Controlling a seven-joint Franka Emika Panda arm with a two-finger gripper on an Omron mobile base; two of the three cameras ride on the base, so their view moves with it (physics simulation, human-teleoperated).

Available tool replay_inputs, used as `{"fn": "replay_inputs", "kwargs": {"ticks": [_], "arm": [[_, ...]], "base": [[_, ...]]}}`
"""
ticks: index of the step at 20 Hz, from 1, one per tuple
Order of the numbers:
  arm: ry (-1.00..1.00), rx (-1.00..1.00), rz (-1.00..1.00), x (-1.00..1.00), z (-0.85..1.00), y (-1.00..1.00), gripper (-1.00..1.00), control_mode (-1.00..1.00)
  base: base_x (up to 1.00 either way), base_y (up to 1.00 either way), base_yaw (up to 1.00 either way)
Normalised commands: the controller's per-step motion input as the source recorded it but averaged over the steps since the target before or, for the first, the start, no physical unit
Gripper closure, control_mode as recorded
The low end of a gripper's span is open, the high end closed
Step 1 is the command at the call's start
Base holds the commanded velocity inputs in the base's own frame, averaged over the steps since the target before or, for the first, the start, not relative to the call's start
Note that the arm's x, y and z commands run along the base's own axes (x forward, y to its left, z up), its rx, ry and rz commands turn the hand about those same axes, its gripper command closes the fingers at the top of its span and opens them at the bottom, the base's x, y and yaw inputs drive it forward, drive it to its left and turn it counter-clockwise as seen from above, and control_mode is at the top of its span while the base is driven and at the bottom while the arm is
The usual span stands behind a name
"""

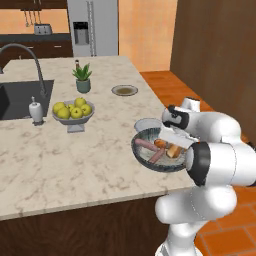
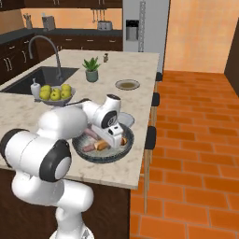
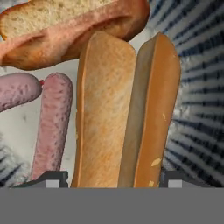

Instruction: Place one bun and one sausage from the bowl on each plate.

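The wide ribbed bowl (image 1: 136, 152) (image 2: 103, 158) sits at the counter's near right corner. It holds buns and pink sausages (image 1: 145, 143) (image 2: 88, 147). My gripper (image 1: 173, 146) (image 2: 113, 136) (image 3: 113, 177) reaches down into it. In the hand view a split bun (image 3: 127, 113) stands lengthwise between the two fingertips, which press its sides. A sausage (image 3: 52, 127) lies just left of it, and a second bun (image 3: 74, 30) lies across the top. One plate (image 1: 146, 123) (image 2: 127, 119) lies right behind the bowl, partly hidden by the arm. The other plate (image 1: 124, 90) (image 2: 127, 84) sits farther back.
A footed bowl of yellow-green apples (image 1: 73, 112) (image 2: 53, 93) stands mid-counter, with a potted plant (image 1: 83, 77) (image 2: 91, 68) behind it. The sink (image 1: 20, 97) with its faucet and a soap dispenser (image 1: 36, 111) is at the left. The counter edge runs just right of the bowl.
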Motion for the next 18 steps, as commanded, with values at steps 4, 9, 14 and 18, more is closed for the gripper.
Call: {"fn": "replay_inputs", "kwargs": {"ticks": [4,9,14,18], "arm": [[-0.11,0.03,0.0,-0.39,1.0,0.05,1.0,-1.0],[-0.02,-0.04,-0.01,-0.17,0.26,0.05,1.0,-1.0],[-0.13,-0.02,0.0,-0.76,0.16,0.03,1.0,-1.0],[-0.03,0.0,0.02,-0.42,0.77,0.15,1.0,-1.0]], "base": [[0.0,0.0,0.0],[0.0,0.0,0.0],[0.0,0.0,0.0],[0.0,0.0,0.0]]}}
